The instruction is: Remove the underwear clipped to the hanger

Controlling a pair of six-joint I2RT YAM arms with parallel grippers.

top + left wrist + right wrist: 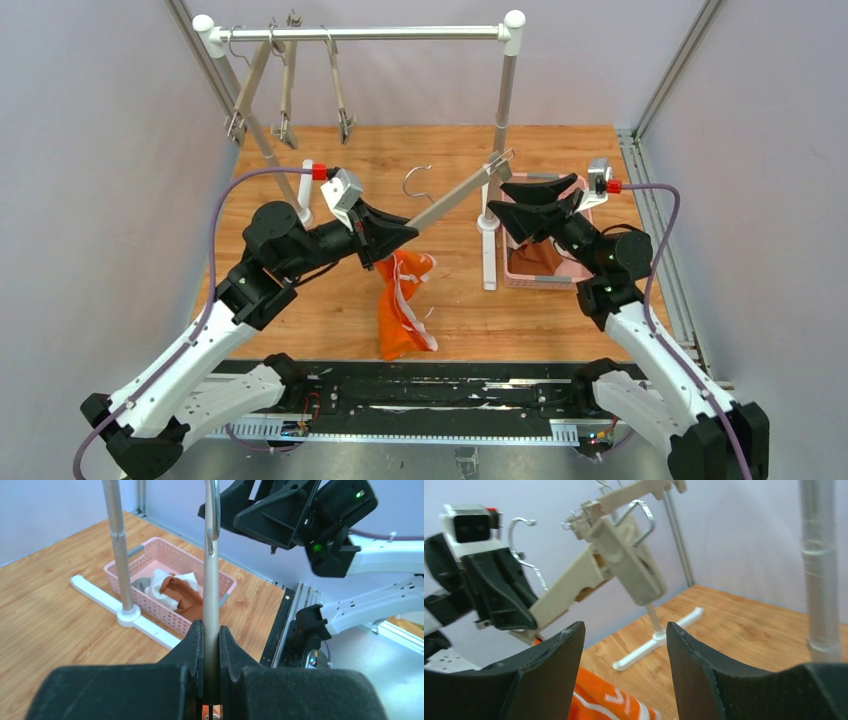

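Rack post (pixel 503 110) stands close by hanger (pixel 450 200) clip end; rack foot (pixel 489 255) just beside pink basket (pixel 535 275). Orange brief (pixel 400 310) hangs below the hanger. Bare worktop (pixel 380 150) behind.

A wooden table (pixel 330 325) is seen from above, and a clothes rack is stood across it. Its metal rail (pixel 400 33) is carried at 12 o'clock between two white-capped posts, and three clip hangers (pixel 287 90) are hung at the rail's 9 o'clock end. A pink slatted basket (pixel 532 279) is set at 3 o'clock on the table, just beside the rack's white foot (pixel 489 262), and a black strip (pixel 420 395) is laid along the 6 o'clock edge.
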